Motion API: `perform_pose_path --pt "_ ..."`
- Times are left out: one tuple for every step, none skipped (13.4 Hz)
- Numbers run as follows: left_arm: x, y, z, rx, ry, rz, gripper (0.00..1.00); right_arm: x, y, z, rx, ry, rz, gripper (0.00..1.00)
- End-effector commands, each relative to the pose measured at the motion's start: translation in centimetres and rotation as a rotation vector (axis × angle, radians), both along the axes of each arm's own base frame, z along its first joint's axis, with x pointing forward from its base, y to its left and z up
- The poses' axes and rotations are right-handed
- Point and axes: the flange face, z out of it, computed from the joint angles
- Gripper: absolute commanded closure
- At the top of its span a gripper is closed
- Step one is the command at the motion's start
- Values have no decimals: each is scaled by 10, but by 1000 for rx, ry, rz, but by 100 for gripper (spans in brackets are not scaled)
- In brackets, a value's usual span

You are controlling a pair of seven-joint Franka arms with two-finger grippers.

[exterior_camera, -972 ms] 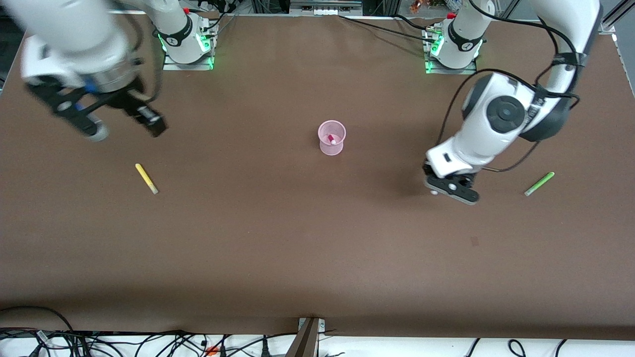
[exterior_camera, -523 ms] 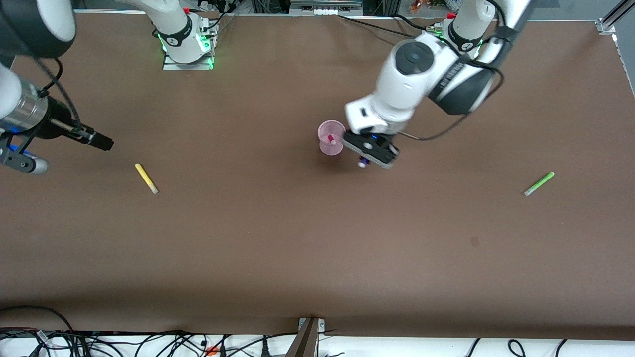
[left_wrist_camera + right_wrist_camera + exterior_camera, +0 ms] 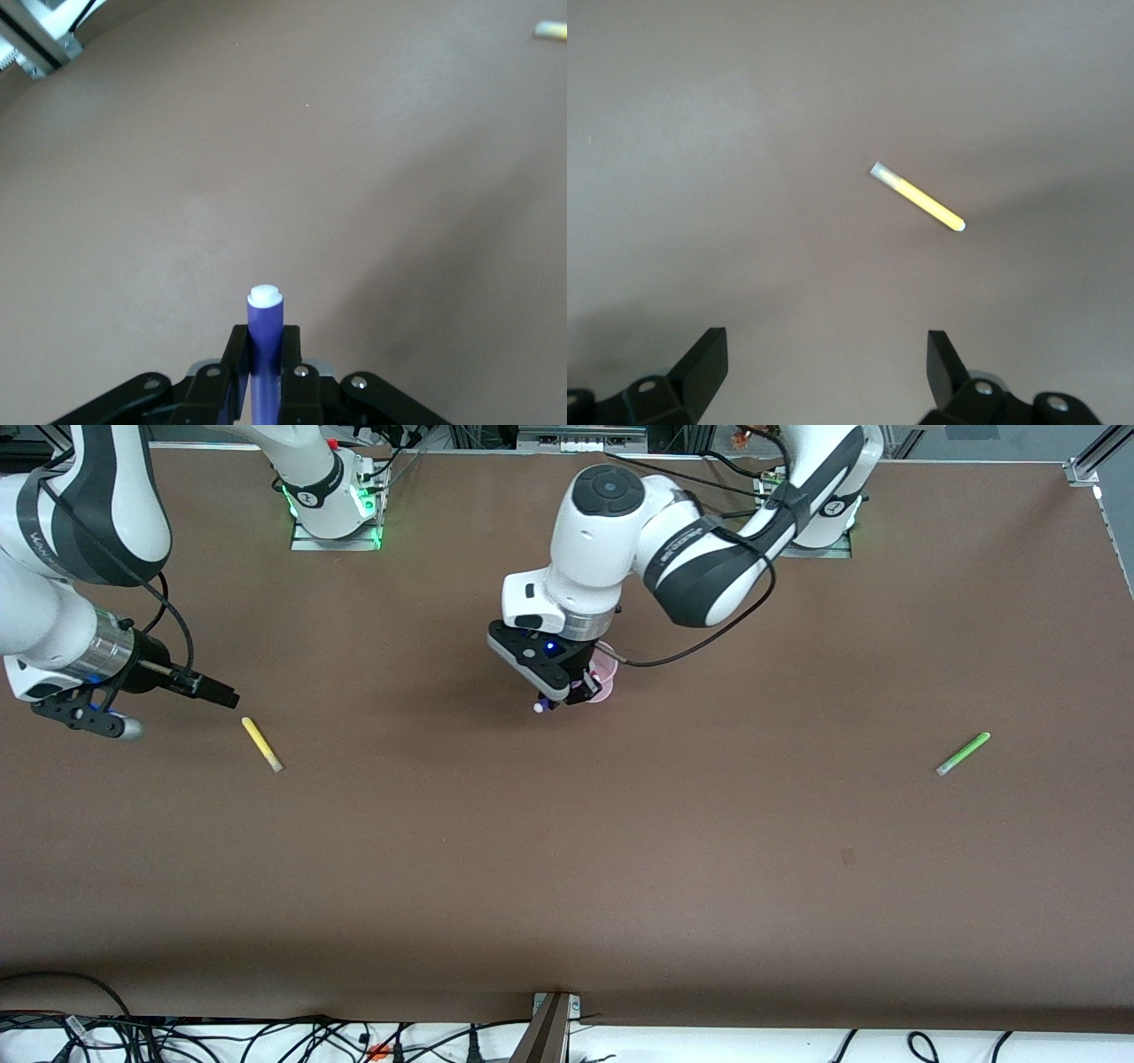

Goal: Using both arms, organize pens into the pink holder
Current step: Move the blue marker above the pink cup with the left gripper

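Two pens lie loose on the table (image 3: 567,868), one is in a grip, and one is inside the cup. Going across the front view from the right arm's end: right gripper (image 3: 151,713) hangs over bare table just beside the yellow pen (image 3: 261,744), fingers spread wide with nothing between them; its wrist view shows that pen (image 3: 917,197) ahead of the open fingertips, so I'd judge a pick is being set up. Mid-table, left gripper (image 3: 554,691) is clamped on the purple pen (image 3: 264,341), pale cap (image 3: 538,708) poking out below, right at the pink holder (image 3: 605,682), which the gripper mostly hides; drop not yet done. Green pen (image 3: 963,753) lies untouched toward the left arm's end of the table. Magenta pen is in the holder, partly visible.
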Motion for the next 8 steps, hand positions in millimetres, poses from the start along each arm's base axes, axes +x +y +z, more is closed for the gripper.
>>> perform_pose_path --pt "5 -3 -15 78 -63 -41 100 -8 3 10 32 -22 64 1" --pt "2 -2 -26 101 -60 -56 100 -6 2 12 26 -29 64 1" --pt "0 2 -40 129 -75 -75 100 -6 2 11 25 -25 66 1" --pt "-4 4 -56 122 -103 -104 100 -7 3 13 28 -26 65 1" --pt "-5 11 -74 87 -116 -121 100 -7 0 16 28 -31 61 1" --pt "-4 20 -86 60 -122 -127 100 -6 -6 21 25 -43 52 1" --pt "-5 22 -88 49 -126 -131 100 -4 -12 25 22 -54 42 1" --pt "-6 22 -84 49 -131 -131 100 -3 -19 28 10 -62 37 1"
